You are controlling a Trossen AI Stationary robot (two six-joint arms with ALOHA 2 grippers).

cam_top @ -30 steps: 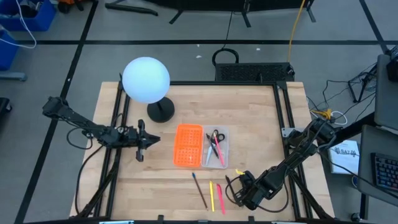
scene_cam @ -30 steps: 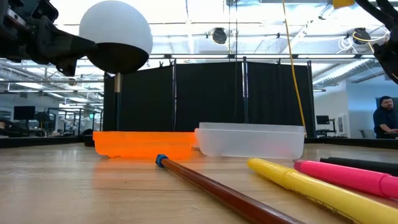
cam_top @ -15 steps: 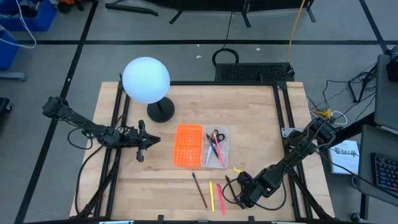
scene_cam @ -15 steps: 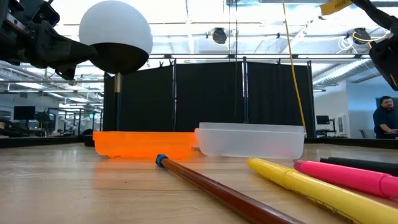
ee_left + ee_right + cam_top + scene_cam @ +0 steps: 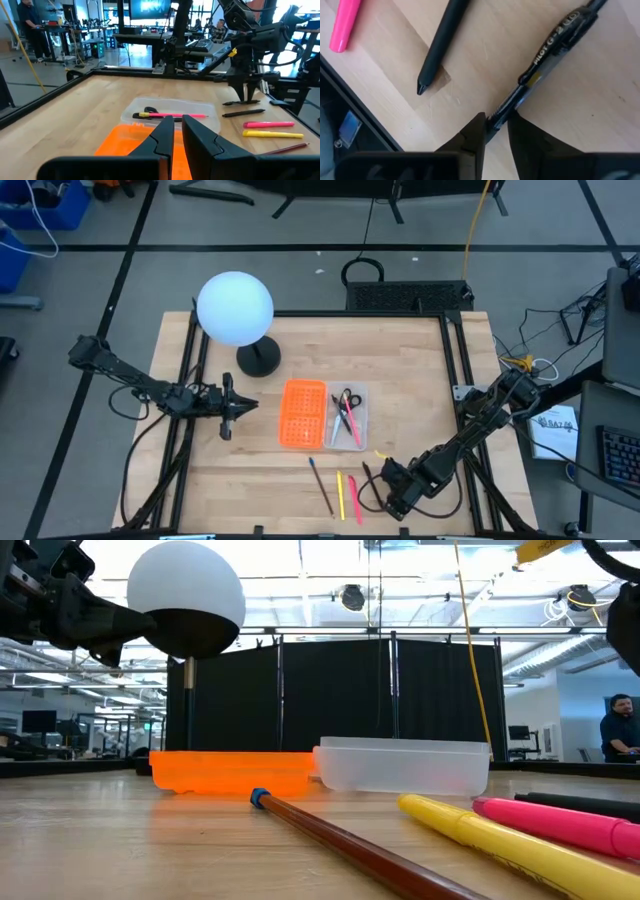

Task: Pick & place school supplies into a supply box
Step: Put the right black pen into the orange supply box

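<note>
Supplies first: we see the right gripper (image 5: 495, 131) low at the bottom right of the high view, fingers nearly together around the tip of a black pen (image 5: 546, 64) that lies on the table (image 5: 420, 380); they are opening slightly, not clamped on it, pen not lifted. Just beside it lies a second dark pen (image 5: 441, 46), and a pink marker (image 5: 346, 22) shows at the upper left of the right wrist view. Left gripper (image 5: 237, 406) hovers at the left of the high view, fingers close together, holding nothing, pointed toward the orange lid (image 5: 303, 413). Table is light wood with a black frame; a white globe lamp (image 5: 235, 308) stands at its upper left. In the low view, room behind has black curtains and a person (image 5: 620, 730) at far right. Clear supply box (image 5: 348, 418) sits mid-table, joined to the orange lid on its left; inside we see the scissors (image 5: 347, 399) and a pink pen (image 5: 347, 422). Below the box on the table lie a brown pencil (image 5: 321, 486), a yellow marker (image 5: 340, 494) and the pink marker.
</note>
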